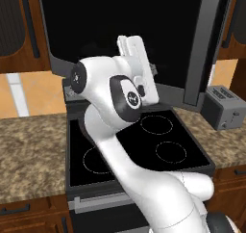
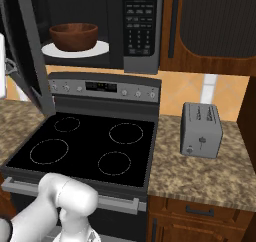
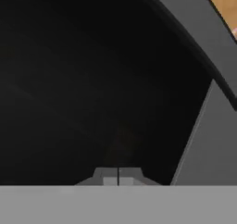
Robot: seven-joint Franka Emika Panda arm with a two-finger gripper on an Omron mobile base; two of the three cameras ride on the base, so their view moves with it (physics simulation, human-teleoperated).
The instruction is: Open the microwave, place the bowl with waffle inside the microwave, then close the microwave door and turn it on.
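Gripper [image 3: 118, 177] closed against microwave door [image 3: 69, 79]; bowl [image 2: 73, 36] inside microwave [image 2: 141, 31].

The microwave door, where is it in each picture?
Left base view: the microwave door is the big dark panel across the top.
Right base view: it stands open along the left edge, seen side-on.
Hand view: its dark glass up close, grey frame at right.
Shared landmark: the toaster, on the counter in both base views.
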